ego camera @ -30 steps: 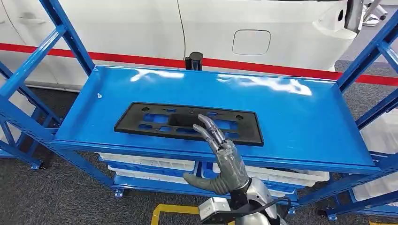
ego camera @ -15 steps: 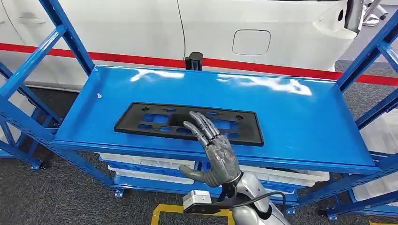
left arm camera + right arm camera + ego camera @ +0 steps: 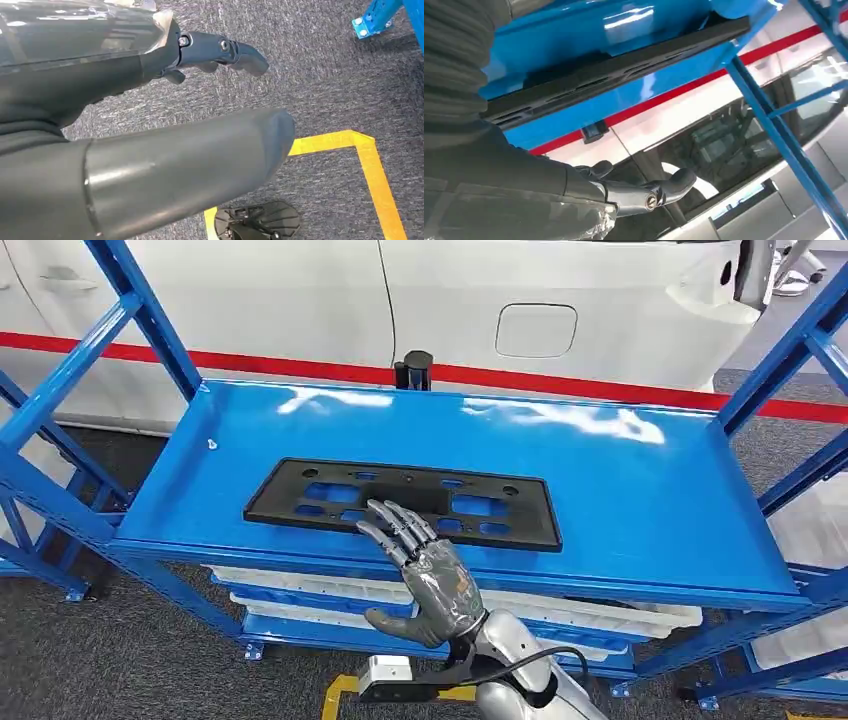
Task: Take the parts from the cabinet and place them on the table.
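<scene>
Head view: a flat black plastic frame (image 3: 402, 502), long and rectangular with rows of slots and small round holes cut through it, lies on the top shelf (image 3: 620, 490) of a blue steel rack, towards the shelf's front edge and left of its middle. The right robot hand (image 3: 425, 575) rises from below in front of the shelf's front edge, palm side away from the camera, its fingers (image 3: 392, 523) spread and extended up over the frame's near edge; whether they touch it cannot be told. The thumb juts out to the left. The hand holds nothing. White trays (image 3: 310, 590) sit on a lower level of the rack, and behind it stands a white car body (image 3: 560, 310) with a red stripe (image 3: 300, 368) running below it.

Left wrist view: the left robot hand (image 3: 150, 135) hangs over grey carpet (image 3: 325, 85), its thick grey thumb stretched out and a darker finger (image 3: 225, 51) extended apart from it, grasping nothing. Yellow tape (image 3: 370, 165) marks a corner on the floor.

Right wrist view: the black frame (image 3: 624, 67) shows edge-on along the blue shelf (image 3: 589, 30). The right robot hand's dark fingers (image 3: 664, 190) curl loosely in open air, apart from the frame.
</scene>
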You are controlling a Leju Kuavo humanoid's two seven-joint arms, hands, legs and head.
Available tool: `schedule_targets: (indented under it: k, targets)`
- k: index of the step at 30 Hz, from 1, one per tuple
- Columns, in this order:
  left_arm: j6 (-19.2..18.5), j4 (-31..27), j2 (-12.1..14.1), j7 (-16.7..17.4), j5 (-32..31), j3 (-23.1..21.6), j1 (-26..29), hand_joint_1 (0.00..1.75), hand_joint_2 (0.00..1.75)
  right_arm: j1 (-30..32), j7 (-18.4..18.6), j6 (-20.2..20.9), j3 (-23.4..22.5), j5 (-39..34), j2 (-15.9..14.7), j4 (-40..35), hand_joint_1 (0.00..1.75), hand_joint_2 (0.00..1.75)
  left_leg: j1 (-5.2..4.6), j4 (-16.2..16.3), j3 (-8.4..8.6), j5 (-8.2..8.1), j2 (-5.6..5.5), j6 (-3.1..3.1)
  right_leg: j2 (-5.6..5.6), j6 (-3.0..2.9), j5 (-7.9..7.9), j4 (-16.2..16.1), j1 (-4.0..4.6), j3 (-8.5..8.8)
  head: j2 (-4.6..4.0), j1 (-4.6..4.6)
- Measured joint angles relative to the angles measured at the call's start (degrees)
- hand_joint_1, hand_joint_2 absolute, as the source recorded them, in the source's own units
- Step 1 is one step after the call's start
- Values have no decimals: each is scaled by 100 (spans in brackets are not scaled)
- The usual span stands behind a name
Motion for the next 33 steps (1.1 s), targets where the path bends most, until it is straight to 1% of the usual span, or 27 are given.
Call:
schedule_targets:
  k: [3,8,15,21,30,33]
  targets:
    - [0,0,0,4,0,0,0,0,0,-77,218,-212,2,196,28,133,0,175,0,0,0,0,0,0,0,0,0,0,0,0,0,0]
    - [13,0,-7,79,9,0,-5,0,0,-177,433,-424,-129,299,74,293,0,175,0,0,0,0,0,0,0,1,1,0,0,0,0,0]
    - [26,0,-35,79,11,0,-11,0,0,-270,461,-437,-271,310,103,417,0,175,0,0,0,0,1,0,0,1,1,0,0,0,0,0]
    - [24,0,-39,103,11,0,-18,0,0,-277,621,-518,-372,481,122,496,0,175,0,0,0,0,1,0,1,0,0,0,0,-1,0,0]
    - [-46,0,-42,109,-18,-18,-35,0,0,-191,653,-527,-573,629,122,498,0,175,0,0,0,0,1,0,1,1,1,0,-1,-2,0,0]
    - [-61,0,-42,179,-26,-22,-52,0,0,-154,699,-501,-584,699,120,498,0,175,0,0,0,0,2,0,1,1,1,0,0,-2,0,0]
